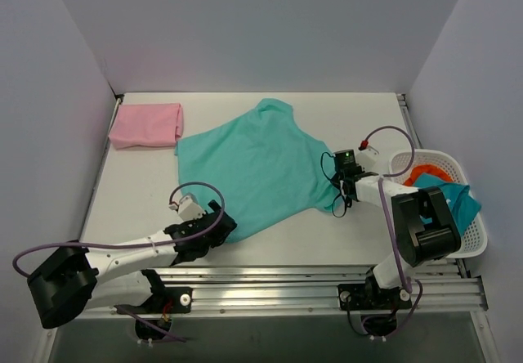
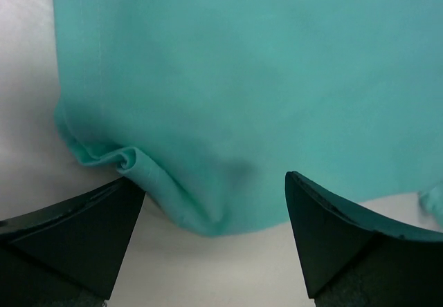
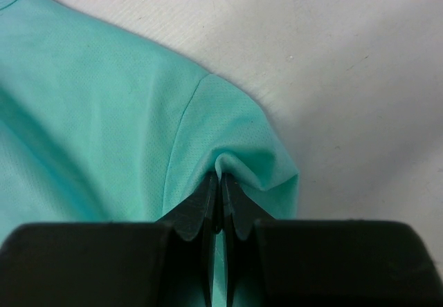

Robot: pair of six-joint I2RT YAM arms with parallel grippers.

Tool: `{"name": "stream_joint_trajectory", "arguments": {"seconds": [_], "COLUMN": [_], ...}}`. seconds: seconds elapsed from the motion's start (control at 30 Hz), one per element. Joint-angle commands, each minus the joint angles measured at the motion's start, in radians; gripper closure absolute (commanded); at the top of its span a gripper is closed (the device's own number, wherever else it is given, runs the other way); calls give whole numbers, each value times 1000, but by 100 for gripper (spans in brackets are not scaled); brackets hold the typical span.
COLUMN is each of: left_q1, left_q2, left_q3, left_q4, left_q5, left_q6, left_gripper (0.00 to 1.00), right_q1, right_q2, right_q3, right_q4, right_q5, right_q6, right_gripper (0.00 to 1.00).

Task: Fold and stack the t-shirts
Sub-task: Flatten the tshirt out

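Turquoise t-shirt (image 1: 253, 171) is laid flat on the table (image 1: 131, 208): fine mesh knit, hem corner rolled just ahead of the left gripper (image 2: 211, 182), whose jaws are spread with nothing held. The sleeve edge is puckered and clamped by the right gripper (image 3: 220, 186). Pink t-shirt (image 1: 145, 125) is folded into a soft rectangle at the far-left corner.

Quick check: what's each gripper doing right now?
Left gripper: open, at the hem of the turquoise t-shirt, holding nothing.
Right gripper: closed, pinching the turquoise t-shirt at its sleeve.
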Motion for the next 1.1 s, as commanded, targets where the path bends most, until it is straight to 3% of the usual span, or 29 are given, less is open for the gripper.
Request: {"name": "stream_joint_trajectory", "arguments": {"seconds": [0.0, 0.07, 0.13, 0.2, 0.23, 0.27, 0.43, 0.67, 0.8, 0.9, 1.07], "left_q1": [126, 153, 173, 180, 182, 182, 173, 44, 13, -31, -48], "left_q2": [108, 156, 189, 239, 251, 274, 282, 41, -83, -187, -290], "left_q3": [-116, -133, -133, -131, -125, -113, -67, 109, 321, 471, 701], "left_q4": [82, 151, 182, 234, 248, 251, 201, -73, -325, -424, -456], "left_q5": [126, 140, 146, 166, 170, 175, 166, -1, -115, -211, -176], "left_q6": [144, 181, 197, 204, 209, 211, 238, 333, 492, 595, 798], "left_gripper": [1, 8, 29, 56, 88, 97, 98, 98, 98, 98, 98], "right_q1": [-14, -20, -23, -26, -26, -29, -34, -6, 90, 139, 178], "right_q2": [-53, -64, -68, -69, -65, -64, -59, -140, -367, -574, -872], "right_q3": [-13, -19, -21, -23, -23, -23, -24, 5, 71, 131, 246], "right_q4": [-2, -2, 1, 4, 6, 6, 12, -54, -245, -377, -473], "right_q5": [0, 0, -5, -8, -9, -8, -9, 37, 199, 270, 284], "right_q6": [-13, -16, -17, -17, -17, -16, -14, -2, 12, 23, -31], "right_gripper": [100, 100, 100, 100, 100, 100, 100, 100, 100, 100, 100]}}
